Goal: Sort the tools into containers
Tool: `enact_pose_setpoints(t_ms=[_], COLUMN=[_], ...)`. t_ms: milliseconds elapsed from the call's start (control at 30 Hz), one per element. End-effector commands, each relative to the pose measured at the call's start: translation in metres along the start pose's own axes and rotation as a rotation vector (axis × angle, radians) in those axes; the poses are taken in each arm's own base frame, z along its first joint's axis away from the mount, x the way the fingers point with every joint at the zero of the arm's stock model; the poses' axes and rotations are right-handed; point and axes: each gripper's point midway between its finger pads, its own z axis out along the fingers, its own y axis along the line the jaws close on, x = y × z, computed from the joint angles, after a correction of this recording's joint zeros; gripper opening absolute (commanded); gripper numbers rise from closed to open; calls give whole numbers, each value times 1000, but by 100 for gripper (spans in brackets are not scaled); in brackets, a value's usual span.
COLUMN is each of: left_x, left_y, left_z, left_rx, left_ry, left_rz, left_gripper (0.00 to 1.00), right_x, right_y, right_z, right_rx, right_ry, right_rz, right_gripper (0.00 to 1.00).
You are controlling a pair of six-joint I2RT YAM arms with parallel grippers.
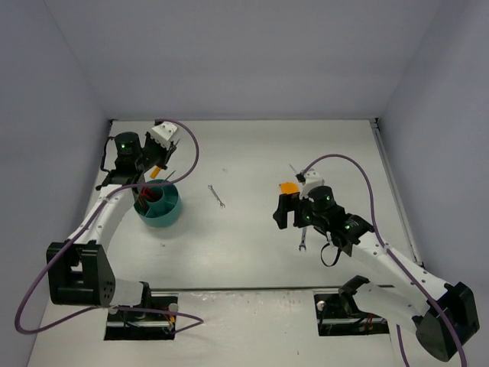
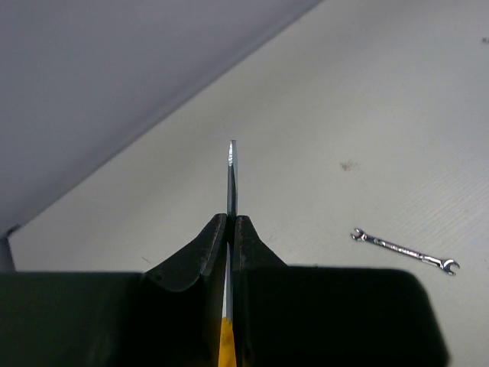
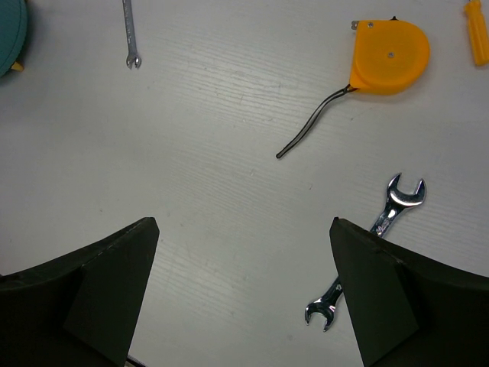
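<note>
— Two pincers and one bowl. What's there, from the left?

— Item one: left gripper, above the far rim of the teal bowl. Its jaws are pressed tight on a thin screwdriver, metal tip poking out past the fingers, orange handle behind them.

— Inside the bowl?

— Red item; I can't make out which compartment.

— Right of the bowl?

— Small silver wrench, flat on the table, near the bowl but apart from it. Farther right of the bowl, orange tape measure, dark strap trailing. Then right gripper, well right of the bowl, jaws spread wide, holding nothing. Last, larger silver wrench, partly hidden behind one finger.
</note>
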Motion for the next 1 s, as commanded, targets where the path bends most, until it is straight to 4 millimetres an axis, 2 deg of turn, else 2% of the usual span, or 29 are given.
enact_pose_setpoints(t_ms=[0,67,300,333,433,633,967], left_x=[-91,-85,-31,-25,-9,6,34], left_y=[20,21,11,20,25,37,40], left_z=[-28,-27,-2,-3,2,5,4], left_rx=[-62,-59,54,36,33,10,-40], left_ry=[-238,-228,-157,-155,-134,-137,-128], left_rz=[145,156,105,102,92,70,7], left_gripper=[0,0,0,0,0,0,0], right_x=[-12,-12,-13,-13,-12,-11,-11], right_y=[3,3,4,4,4,3,3], right_z=[3,3,-1,-1,-1,0,1], right_rx=[-15,-15,-21,-21,-20,-19,-15], right_ry=[-39,-39,-52,-52,-53,-49,-44], right_rz=[-4,-4,2,2,4,3,2], right_gripper=[93,92,93,93,93,92,93])
